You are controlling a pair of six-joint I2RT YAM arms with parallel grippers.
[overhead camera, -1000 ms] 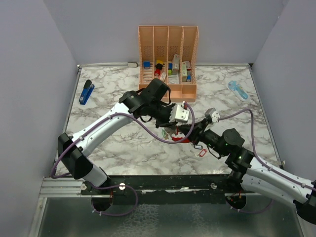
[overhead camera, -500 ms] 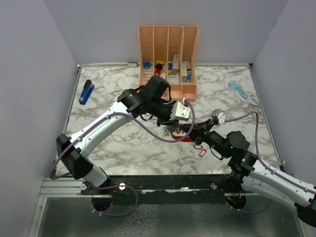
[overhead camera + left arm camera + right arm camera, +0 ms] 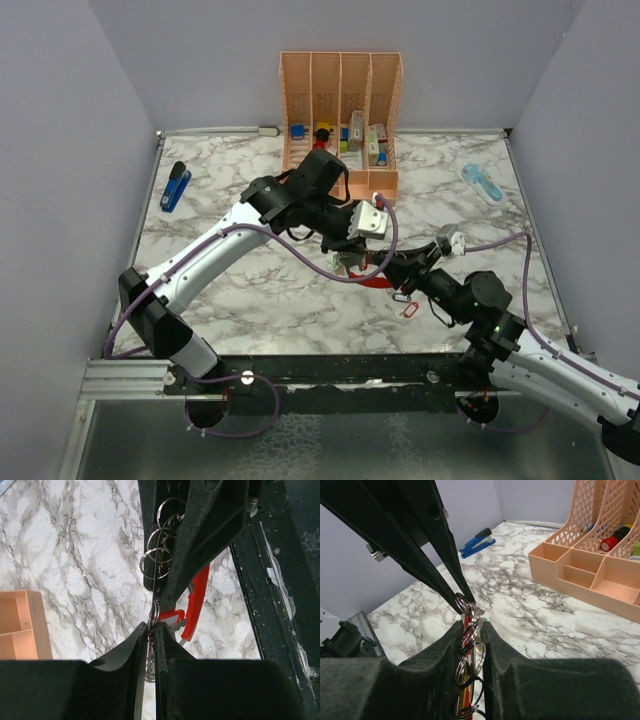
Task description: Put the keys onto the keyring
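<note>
No readable text or labels — anywhere

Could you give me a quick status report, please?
Left end effector pinching keys' split ring. Right end effector clamped on keyring. Small red loop loose nearby, not blocking.

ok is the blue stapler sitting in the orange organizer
No, the blue stapler lies on the marble table near its left edge, well apart from the orange organizer at the back.
</note>
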